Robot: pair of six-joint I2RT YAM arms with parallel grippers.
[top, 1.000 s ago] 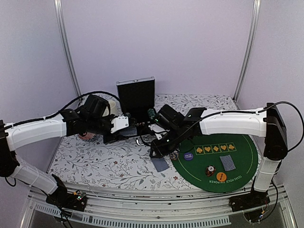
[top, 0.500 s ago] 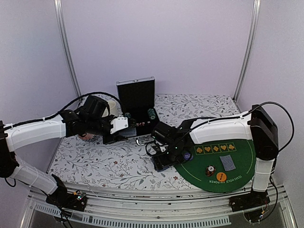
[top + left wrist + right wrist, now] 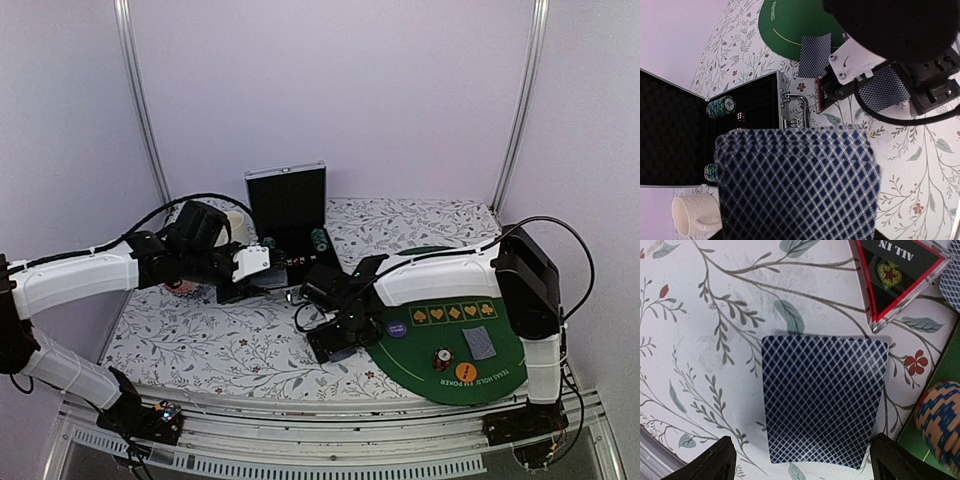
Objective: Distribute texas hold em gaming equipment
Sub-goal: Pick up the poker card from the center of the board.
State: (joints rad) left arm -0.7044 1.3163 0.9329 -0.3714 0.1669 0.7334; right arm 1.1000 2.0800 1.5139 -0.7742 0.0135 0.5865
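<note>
RIGHT: right gripper (image 3: 805, 460) spread wide over blue lattice-backed playing card (image 3: 825, 397), flat face-down on floral tablecloth (image 3: 705, 340) near green felt mat (image 3: 505, 345), likely a player's dealt spot | LEFT: left gripper (image 3: 270, 268) clamped on matching card deck (image 3: 797, 182), likely dealing supply

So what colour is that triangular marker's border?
The marker has a red border; the right wrist view shows it best.
</note>
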